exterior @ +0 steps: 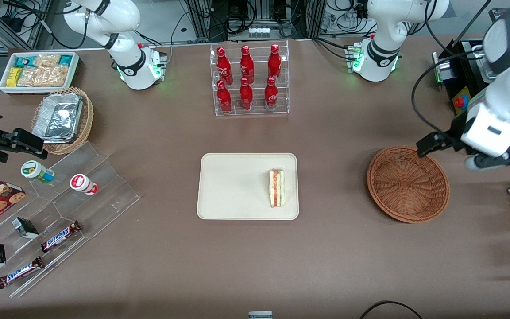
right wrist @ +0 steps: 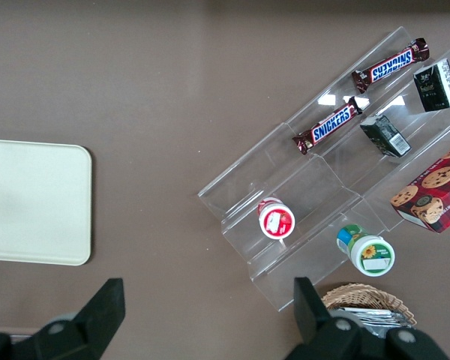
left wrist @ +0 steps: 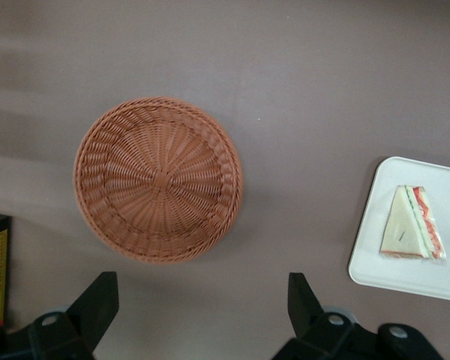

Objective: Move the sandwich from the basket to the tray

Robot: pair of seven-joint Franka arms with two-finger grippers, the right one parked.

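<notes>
Small triangular sandwich (exterior: 277, 188) of pale white bread with red-orange and cream filling lies flat on the flat rectangular cream-beige tray (exterior: 233, 186) with rounded corners and low rim, close to the tray's short edge that faces the working arm's end, cut edge with filling layers turned away from that edge. Tray sits mid-tabletop, nearer the front camera than the clear acrylic rack of red soda bottles (exterior: 248, 79). Round shallow reddish-brown woven wicker basket (exterior: 407, 184) sits on the brown tabletop (exterior: 326, 266) toward the working arm's end, well apart from the tray, nothing in it. Left arm's black two-finger gripper (left wrist: 199, 304) hangs in the air above the tabletop near the basket's rim, on the side away from the tray, not touching anything; wrist view looks straight down past it on basket (left wrist: 157, 178), tray corner (left wrist: 375, 266) and sandwich (left wrist: 412, 223). Fingers (left wrist: 97, 300) spread wide apart, nothing between them. Toward the parked arm's end: lighter tan wicker basket with foil container (exterior: 62, 118), white bin of snack packets (exterior: 38, 71), clear stepped acrylic display (exterior: 82, 195) with candy bars (exterior: 60, 236), small cups and boxes.
</notes>
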